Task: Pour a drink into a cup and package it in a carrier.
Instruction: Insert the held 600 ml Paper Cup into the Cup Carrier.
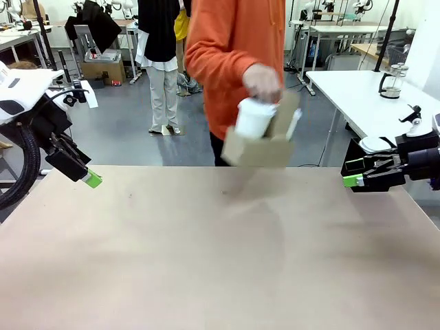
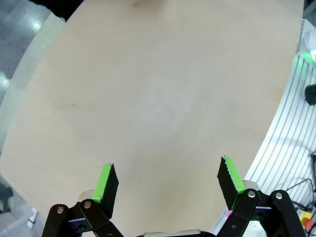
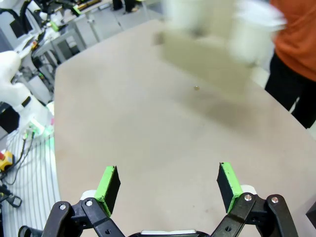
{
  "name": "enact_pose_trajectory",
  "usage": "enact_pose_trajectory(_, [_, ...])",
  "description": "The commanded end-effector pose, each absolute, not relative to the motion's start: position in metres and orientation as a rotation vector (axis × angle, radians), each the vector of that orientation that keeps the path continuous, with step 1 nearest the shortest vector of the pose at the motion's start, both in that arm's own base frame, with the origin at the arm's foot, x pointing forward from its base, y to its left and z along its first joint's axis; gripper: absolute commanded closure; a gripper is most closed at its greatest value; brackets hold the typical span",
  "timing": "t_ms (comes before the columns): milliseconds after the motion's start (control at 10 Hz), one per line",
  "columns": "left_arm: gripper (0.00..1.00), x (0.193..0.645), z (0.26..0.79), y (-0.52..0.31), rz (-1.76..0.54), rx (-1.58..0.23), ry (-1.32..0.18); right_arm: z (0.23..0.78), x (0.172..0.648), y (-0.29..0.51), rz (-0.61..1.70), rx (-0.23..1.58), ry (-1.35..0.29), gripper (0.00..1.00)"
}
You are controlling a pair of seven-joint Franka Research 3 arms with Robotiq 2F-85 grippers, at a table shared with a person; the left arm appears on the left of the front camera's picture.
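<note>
Carrier (image 1: 260, 148) aloft above the far edge of the table (image 1: 220, 261), gripped at its handle by the person's hand (image 1: 262, 81), likely for carrying. Cup (image 1: 253, 117) seated inside it. Left gripper (image 1: 91, 180) and right gripper (image 1: 352, 181) parked wide, fingers apart, empty.

Both arms are white with black wrists and thick black ribbed cable; left gripper (image 1: 88, 179) and right gripper (image 1: 353, 180) have black linkages, silver screws, bright green pads.
</note>
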State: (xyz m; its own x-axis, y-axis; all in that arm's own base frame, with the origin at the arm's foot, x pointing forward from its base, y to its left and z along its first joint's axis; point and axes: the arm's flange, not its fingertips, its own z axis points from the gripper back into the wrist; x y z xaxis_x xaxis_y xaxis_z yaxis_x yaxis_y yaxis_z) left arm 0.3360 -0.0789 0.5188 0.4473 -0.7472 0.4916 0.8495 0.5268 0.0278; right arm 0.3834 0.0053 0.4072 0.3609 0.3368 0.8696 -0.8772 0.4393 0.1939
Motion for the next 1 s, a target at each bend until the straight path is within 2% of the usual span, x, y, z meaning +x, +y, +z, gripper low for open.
enact_pose_trajectory(0, [0.0,0.3364,0.5182,-0.0776,-1.0,-0.237,-0.491,0.4094,0.384,0.0046,0.891,0.741,-0.871,0.0])
enact_pose_trajectory(900, [0.0,0.3364,0.5182,-0.0776,-1.0,-0.237,-0.491,0.4094,0.384,0.0046,0.891,0.741,-0.871,0.0])
